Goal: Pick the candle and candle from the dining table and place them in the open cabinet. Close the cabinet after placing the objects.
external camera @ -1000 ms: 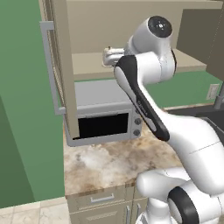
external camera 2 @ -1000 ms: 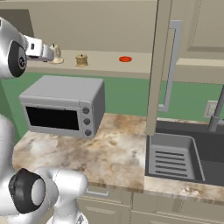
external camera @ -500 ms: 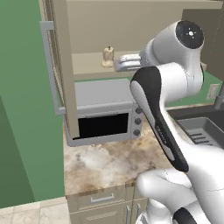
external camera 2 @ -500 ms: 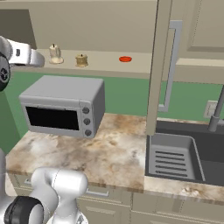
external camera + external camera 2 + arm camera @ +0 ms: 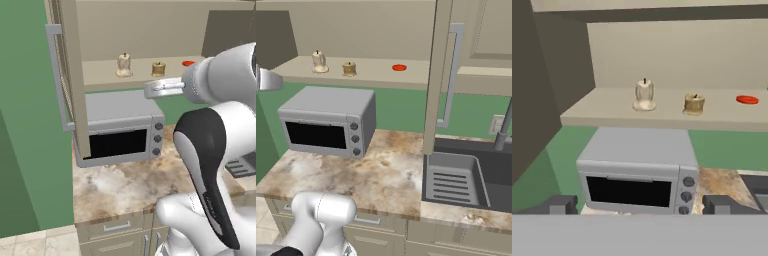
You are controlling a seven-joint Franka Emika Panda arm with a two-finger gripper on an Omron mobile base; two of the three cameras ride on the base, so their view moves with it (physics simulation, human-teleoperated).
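Two candles stand on the open cabinet's beige shelf [image 5: 607,110]: a taller pale cream candle [image 5: 644,95] [image 5: 123,65] [image 5: 318,61] and, to its right, a squat golden-brown candle [image 5: 694,103] [image 5: 158,69] [image 5: 349,68]. My gripper [image 5: 641,205] [image 5: 149,91] [image 5: 263,80] hangs open and empty in front of the shelf, at about its level and well back from both candles. The cabinet's left door [image 5: 75,75] and right door [image 5: 442,75] stand wide open. The dining table is out of view.
A flat red disc [image 5: 747,100] [image 5: 399,67] lies on the shelf right of the candles. A grey microwave [image 5: 637,170] [image 5: 122,127] sits under the shelf on a marbled counter [image 5: 381,170]. To the right are a sink [image 5: 456,180] and the right door's silver handle [image 5: 455,75].
My gripper has drawn back from the cream candle on the shelf, moving down and away from the cabinet. Both candles stay where they were.
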